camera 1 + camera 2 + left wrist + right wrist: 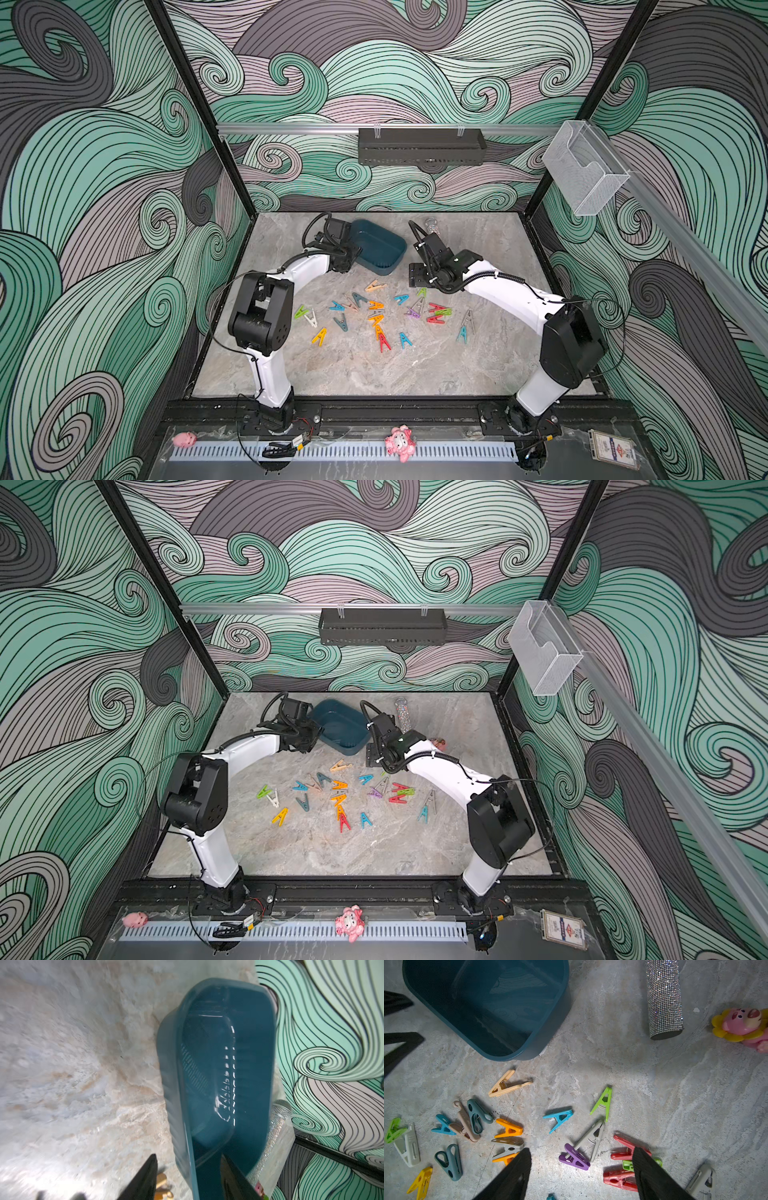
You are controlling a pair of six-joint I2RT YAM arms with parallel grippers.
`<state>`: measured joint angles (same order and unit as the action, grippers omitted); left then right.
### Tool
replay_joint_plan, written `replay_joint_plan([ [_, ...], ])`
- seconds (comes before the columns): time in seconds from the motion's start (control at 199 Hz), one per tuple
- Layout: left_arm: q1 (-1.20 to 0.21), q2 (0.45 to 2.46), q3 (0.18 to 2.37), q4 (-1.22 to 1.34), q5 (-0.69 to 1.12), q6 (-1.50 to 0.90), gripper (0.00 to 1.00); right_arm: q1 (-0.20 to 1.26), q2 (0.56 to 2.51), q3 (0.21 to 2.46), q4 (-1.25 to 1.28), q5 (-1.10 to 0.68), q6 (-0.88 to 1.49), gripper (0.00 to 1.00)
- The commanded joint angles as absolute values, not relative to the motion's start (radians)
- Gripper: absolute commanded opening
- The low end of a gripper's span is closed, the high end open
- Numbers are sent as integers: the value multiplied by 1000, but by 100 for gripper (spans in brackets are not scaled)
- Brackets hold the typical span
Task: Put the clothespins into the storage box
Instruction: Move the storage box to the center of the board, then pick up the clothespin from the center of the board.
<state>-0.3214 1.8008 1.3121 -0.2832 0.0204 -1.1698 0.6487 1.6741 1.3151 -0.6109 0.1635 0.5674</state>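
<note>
The dark teal storage box (380, 245) (340, 729) sits at the back of the table, and the floor I can see in it is bare. My left gripper (353, 257) (188, 1155) is open at the box's left rim, one finger outside the wall and one inside; the wall (182, 1105) runs between them. A beige clothespin (162, 1180) lies by the outer finger. Several coloured clothespins (376, 318) (338, 798) are scattered mid-table. My right gripper (417, 276) (581, 1150) hangs open above them, over a purple clothespin (574, 1157), with red ones (619, 1180) beside one finger.
A glittery cylinder (663, 997) lies right of the box, with a pink toy figure (743, 1024) beyond it. A black perforated tray (422, 146) and a clear holder (584, 166) hang on the wall rails. More pink toys (400, 442) sit on the front rail.
</note>
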Motion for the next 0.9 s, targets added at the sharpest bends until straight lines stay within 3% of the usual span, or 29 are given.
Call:
replay_joint_plan([
  [0.0, -326, 1657, 1318, -417, -53, -983, 55, 647, 1628, 1292, -639, 173, 585, 77],
  [0.186, -333, 1437, 1178, -433, -135, -697, 57, 713, 1609, 1255, -701, 213, 605, 74],
  [0.407, -353, 1224, 1014, -451, -82, -417, 57, 838, 1577, 1201, -781, 249, 681, 72],
  [0.633, -352, 1083, 820, -454, -78, -440, 55, 929, 1605, 1142, -829, 158, 726, 65],
  [0.899, -354, 1091, 767, -376, -38, -488, 57, 999, 1734, 1192, -828, 96, 711, 68],
])
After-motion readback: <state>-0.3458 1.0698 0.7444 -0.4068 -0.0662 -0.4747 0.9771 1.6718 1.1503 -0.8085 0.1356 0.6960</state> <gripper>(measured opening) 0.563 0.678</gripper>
